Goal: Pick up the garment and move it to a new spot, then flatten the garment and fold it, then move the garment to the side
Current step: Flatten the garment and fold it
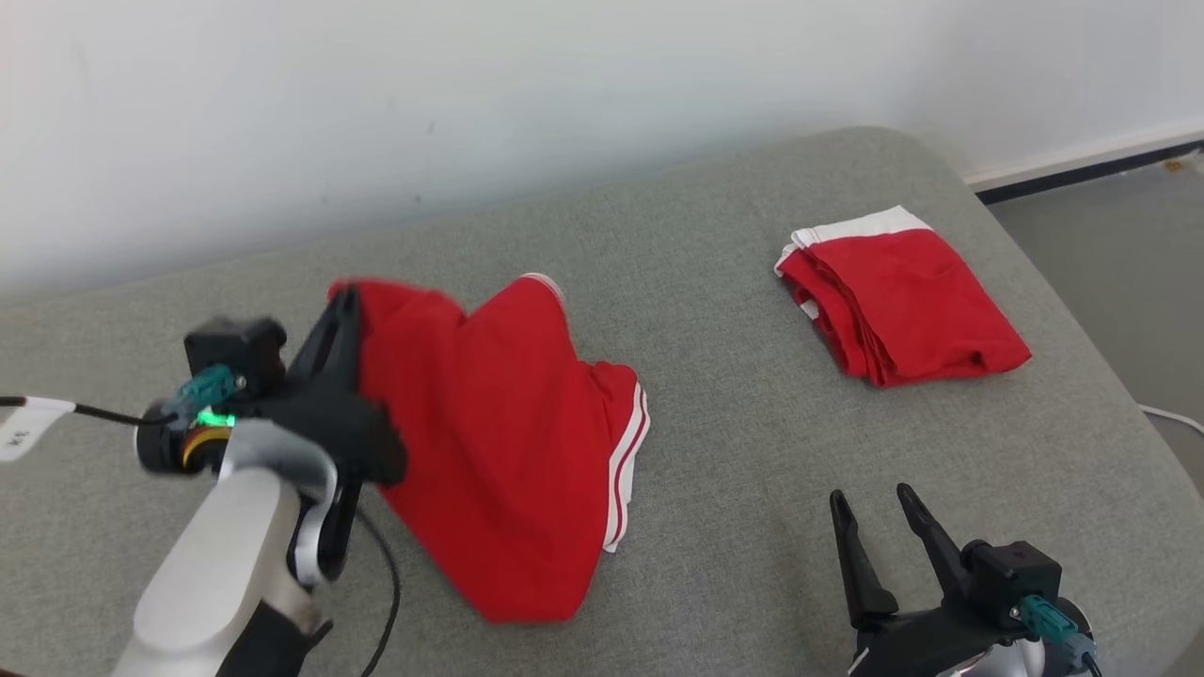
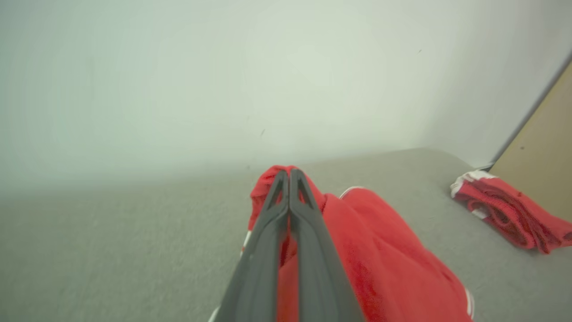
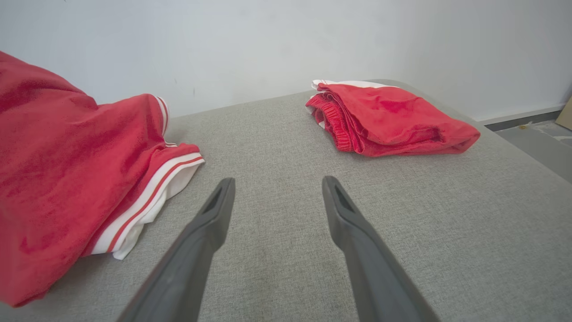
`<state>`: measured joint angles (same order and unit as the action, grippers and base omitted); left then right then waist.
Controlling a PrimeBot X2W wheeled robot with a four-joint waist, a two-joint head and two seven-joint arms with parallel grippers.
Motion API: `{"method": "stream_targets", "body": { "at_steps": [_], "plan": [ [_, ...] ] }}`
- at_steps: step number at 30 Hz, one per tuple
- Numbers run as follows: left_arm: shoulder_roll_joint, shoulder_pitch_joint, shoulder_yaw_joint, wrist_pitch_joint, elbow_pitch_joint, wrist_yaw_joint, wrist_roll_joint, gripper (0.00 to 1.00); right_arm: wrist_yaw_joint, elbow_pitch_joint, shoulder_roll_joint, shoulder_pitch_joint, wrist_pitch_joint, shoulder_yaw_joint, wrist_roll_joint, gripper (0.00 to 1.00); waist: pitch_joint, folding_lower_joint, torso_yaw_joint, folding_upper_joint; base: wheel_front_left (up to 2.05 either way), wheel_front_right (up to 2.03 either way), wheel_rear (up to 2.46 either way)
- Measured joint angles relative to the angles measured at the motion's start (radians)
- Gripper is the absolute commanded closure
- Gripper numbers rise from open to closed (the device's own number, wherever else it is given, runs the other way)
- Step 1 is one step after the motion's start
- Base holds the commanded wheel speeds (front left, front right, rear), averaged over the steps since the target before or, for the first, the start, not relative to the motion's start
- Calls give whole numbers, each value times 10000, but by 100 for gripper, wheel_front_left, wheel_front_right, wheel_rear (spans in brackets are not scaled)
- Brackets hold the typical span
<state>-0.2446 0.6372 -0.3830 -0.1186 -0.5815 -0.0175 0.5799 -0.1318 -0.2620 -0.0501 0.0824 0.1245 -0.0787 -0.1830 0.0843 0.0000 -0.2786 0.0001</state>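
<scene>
A red garment (image 1: 499, 442) with white stripes hangs partly lifted at the left of the grey padded surface, its lower hem still resting on it. My left gripper (image 1: 344, 297) is shut on the garment's upper left edge; in the left wrist view the two fingers pinch red cloth (image 2: 380, 250) at their tips (image 2: 288, 175). In the right wrist view the same garment (image 3: 67, 179) fills the left side. My right gripper (image 1: 870, 503) stands open at the lower right, low over bare surface, with nothing between its fingers (image 3: 214, 210).
A second red garment (image 1: 898, 296), folded, lies at the far right of the grey surface (image 1: 734, 404), also visible as a folded pile (image 3: 384, 118). A white wall rises behind. The floor drops off beyond the right edge (image 1: 1129, 282). A black cable (image 1: 386, 592) trails by my left arm.
</scene>
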Motion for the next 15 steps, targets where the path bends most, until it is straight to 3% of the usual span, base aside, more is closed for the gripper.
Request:
{"method": "stream_targets", "body": {
  "at_steps": [6,15],
  "plan": [
    [169,865,-546,-424,2249,-2,-746,100,0,-61,-2,-48,-13,-115,-12,0,-307,0,84,0,0,0,0],
    [157,1544,-1106,31,4736,-188,-1478,100,0,-98,-2,-102,0,-230,-100,0,-545,-1,-92,0,0,0,0]
  ]
}}
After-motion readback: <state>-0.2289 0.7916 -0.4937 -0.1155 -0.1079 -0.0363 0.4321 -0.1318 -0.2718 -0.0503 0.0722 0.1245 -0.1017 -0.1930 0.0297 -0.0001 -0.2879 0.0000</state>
